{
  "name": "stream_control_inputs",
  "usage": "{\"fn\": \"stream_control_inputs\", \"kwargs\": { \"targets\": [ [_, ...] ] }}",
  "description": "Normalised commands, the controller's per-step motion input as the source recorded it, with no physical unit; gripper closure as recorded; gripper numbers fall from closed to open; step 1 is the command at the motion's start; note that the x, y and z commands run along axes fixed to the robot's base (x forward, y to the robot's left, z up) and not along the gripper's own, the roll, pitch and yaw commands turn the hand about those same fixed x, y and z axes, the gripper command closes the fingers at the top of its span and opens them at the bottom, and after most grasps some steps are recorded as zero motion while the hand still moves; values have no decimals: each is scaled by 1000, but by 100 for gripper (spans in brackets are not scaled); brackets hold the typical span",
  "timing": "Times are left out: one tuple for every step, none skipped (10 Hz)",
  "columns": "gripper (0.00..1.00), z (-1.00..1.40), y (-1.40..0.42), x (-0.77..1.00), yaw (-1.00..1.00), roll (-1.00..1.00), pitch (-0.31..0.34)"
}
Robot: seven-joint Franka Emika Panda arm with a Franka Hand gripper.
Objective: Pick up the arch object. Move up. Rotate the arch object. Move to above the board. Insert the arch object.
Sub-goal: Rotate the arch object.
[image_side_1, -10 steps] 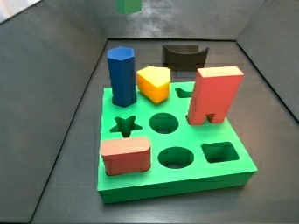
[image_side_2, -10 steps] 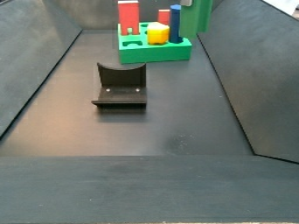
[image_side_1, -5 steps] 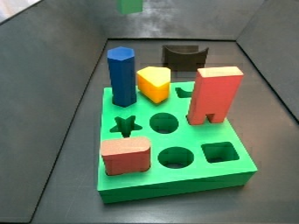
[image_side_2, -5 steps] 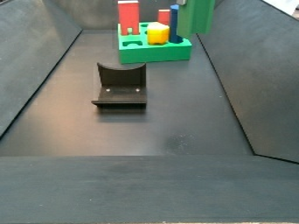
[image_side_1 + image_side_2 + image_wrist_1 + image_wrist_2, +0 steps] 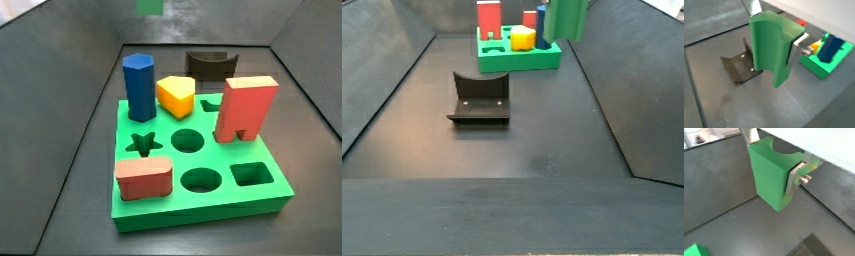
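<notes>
Here, gripper (image 5: pixel 774 42) clamps the arch object (image 5: pixel 773 50) by its flat sides above floor; prob. rigid, light, smooth plastic.

Lighting even and diffuse, moderately bright, no hard shadows. Soft sheen on dark floor around the fixture (image 5: pixel 478 98); only a faint shadow under it. Both side views low resolution, slightly soft. The board (image 5: pixel 201 205) evenly lit, colours saturated. Wrist views blurrier: the arch object (image 5: pixel 771 47) in the gripper (image 5: pixel 774 35) fairly sharp, background behind it smeared.
</notes>
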Motion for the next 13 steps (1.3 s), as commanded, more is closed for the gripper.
{"fn": "stream_control_inputs", "kwargs": {
  "targets": [
    [100,0,7,-1,-668,7,-13],
    [100,0,7,-1,-396,7,-13],
    [100,0,7,-1,-301,7,-13],
    [100,-1000,0,0,-177,-193,-13],
    [100,-1000,1,10,-114,-192,-33],
    [100,-1000,3,14,-90,-190,-32],
    [100,-1000,5,15,-77,-183,-31],
    [100,-1000,7,17,-62,-174,-39],
    [100,-1000,7,17,-57,-175,-42],
    [100,-1000,7,20,-56,-178,-48],
    [100,-1000,8,22,-52,-176,-50],
    [100,-1000,9,24,-50,-172,-50],
    [100,-1000,10,27,-50,-173,-51]
  ]
}}
